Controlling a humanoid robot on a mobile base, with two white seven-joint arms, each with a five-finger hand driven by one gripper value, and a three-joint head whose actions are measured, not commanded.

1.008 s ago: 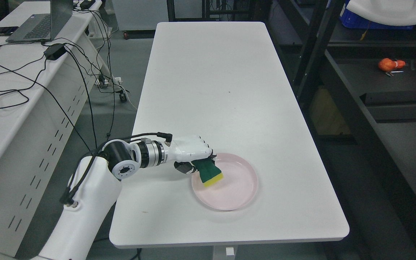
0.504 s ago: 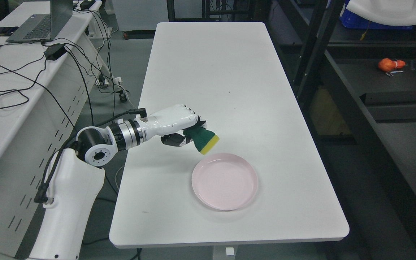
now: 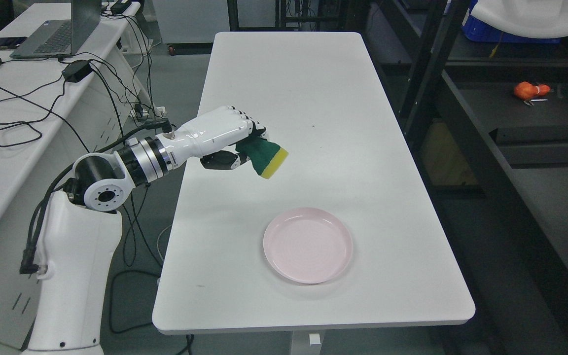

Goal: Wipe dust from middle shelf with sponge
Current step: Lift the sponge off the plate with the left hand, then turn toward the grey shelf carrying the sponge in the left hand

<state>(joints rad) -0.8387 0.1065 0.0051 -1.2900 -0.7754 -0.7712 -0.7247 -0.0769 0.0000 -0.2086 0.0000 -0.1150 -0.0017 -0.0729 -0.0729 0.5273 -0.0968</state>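
Observation:
My left hand [image 3: 237, 140] is shut on a green and yellow sponge [image 3: 266, 159] and holds it in the air above the left side of the white table [image 3: 313, 108]. The sponge hangs well above and to the left of an empty pink plate [image 3: 307, 245] on the table's near part. The dark shelf unit [image 3: 525, 113] stands to the right of the table, apart from the hand. My right arm is out of view.
An orange object [image 3: 530, 89] lies on a dark shelf board at the right. A blue crate [image 3: 501, 27] sits higher up at the back right. A desk with a laptop [image 3: 52, 29] and cables stands at the left.
My left hand has lifted the sponge out of the pink plate and carried it up and to the left. The camera has shifted slightly.

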